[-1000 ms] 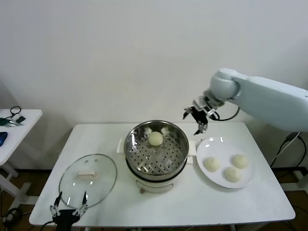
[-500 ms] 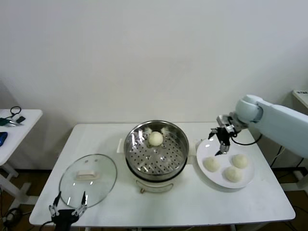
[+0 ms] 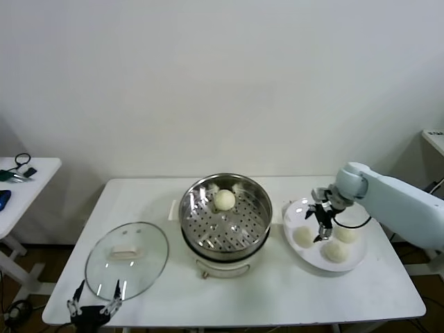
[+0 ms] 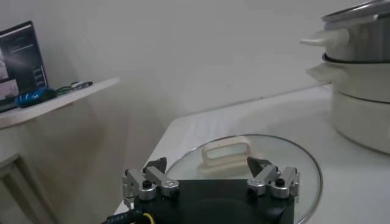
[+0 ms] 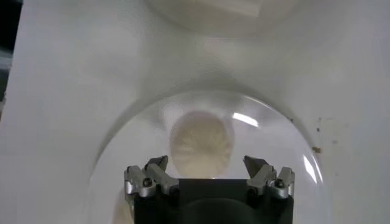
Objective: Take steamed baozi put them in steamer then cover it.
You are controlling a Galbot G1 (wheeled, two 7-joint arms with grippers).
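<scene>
Your cream-white baozi between black-and-silver fingers, on glossy white plate; shiny perforated steel steamer.

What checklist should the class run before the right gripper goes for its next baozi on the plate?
1. Right gripper open: ok, fingers spread.
2. Baozi centred between the fingers: ok in the right wrist view.
3. Gripper low enough to grasp: cannot tell; it hangs over the plate between the buns.
4. Room in the steamer: ok, only one baozi inside, near the back.
5. Glass lid off and out of the way: ok, flat on the table left of the steamer.
6. Left gripper out of the path: ok, open at the table's front edge by the lid.
</scene>
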